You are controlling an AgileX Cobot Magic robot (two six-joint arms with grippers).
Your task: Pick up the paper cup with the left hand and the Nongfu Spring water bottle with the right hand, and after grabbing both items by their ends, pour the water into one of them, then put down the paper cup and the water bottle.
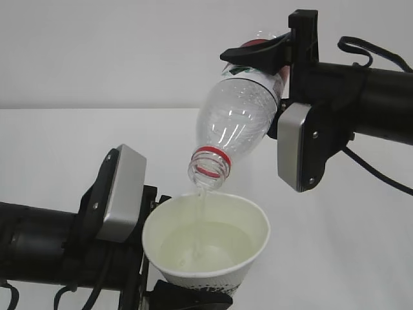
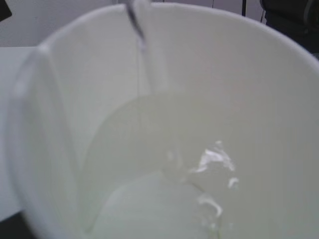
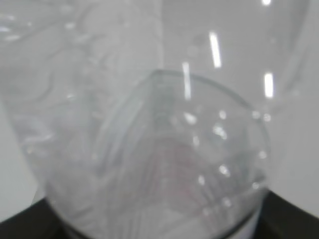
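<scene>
The Nongfu Spring water bottle hangs tilted, its red-ringed mouth pointing down and left just above the paper cup. A thin stream of water falls from the mouth into the cup, which is partly filled. My right gripper is shut on the bottle's labelled base end, one black finger lying across the top. My left gripper is shut on the cup's lower end, holding it upright. The left wrist view looks into the cup, with the stream and pooled water. The bottle fills the right wrist view.
A white tabletop lies under both arms and a plain pale wall stands behind. Silver-grey plates sit on the left wrist and the right wrist. A black cable loops under the right arm.
</scene>
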